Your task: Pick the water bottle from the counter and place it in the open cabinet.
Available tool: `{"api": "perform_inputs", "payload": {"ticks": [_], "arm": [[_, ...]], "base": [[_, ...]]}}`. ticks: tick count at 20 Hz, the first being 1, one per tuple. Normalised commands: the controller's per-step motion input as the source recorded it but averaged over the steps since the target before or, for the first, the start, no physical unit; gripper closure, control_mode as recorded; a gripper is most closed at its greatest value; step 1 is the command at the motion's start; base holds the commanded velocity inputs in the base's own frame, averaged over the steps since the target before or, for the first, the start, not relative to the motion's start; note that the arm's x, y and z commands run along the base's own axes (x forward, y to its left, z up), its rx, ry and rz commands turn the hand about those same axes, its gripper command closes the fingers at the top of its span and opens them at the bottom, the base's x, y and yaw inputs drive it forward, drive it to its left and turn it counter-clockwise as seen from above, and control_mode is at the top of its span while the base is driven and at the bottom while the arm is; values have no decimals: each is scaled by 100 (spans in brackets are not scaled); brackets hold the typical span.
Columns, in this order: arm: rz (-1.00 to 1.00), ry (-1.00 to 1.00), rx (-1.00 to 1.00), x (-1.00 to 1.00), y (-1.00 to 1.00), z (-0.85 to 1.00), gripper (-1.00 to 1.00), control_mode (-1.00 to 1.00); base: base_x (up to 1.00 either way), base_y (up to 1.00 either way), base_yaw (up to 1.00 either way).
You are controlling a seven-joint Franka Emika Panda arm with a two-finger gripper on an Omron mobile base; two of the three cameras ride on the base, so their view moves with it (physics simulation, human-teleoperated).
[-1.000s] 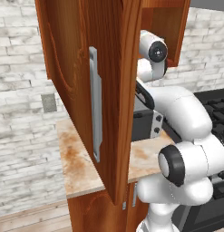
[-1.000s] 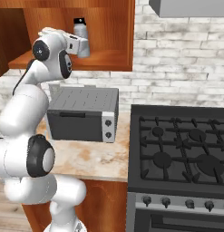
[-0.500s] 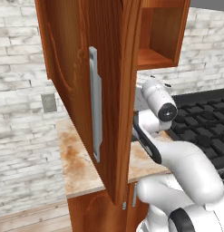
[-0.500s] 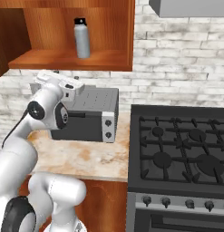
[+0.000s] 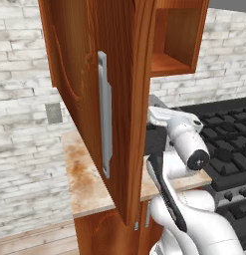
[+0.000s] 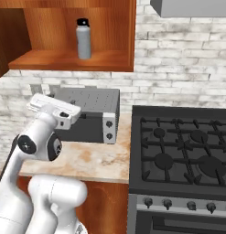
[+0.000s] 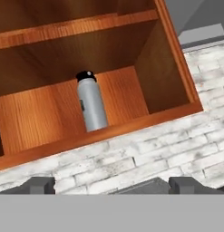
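— Claw (image 7: 111, 185) first: what do we make of it?

— We see its two dark fingertips (image 7: 39, 185) at the bottom of the hand view, spread wide apart with nothing between them; it holds and touches nothing.

— And where do we find the water bottle (image 6: 83, 38)?

— Upright on the bare wooden shelf of the open cabinet (image 6: 68, 61), cap up, near the front edge; in the hand view we see the water bottle (image 7: 91, 107) well beyond the fingertips, clear of the cabinet's side wall.

— How do we read the arm's pose?

— Folded low; in the right base view the white hand sits below the cabinet, in front of the grey box-shaped appliance (image 6: 94, 114) on the counter (image 6: 94, 160), with the forearm sloping down to the lower left; the hand looks upward toward the shelf.

— And from the left base view?

— We see the cabinet door (image 5: 94, 99) swung open with its long silver handle (image 5: 104, 127), the wrist just right of the door's edge, and the stove (image 6: 187, 151) beside the counter (image 5: 84, 184).
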Motion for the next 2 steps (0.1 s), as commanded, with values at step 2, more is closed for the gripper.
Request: {"api": "perform_inputs", "payload": {"ticks": [2], "arm": [[-10,-5,0,-21,-14,1,-100,-100]], "base": [[0,0,0]]}}
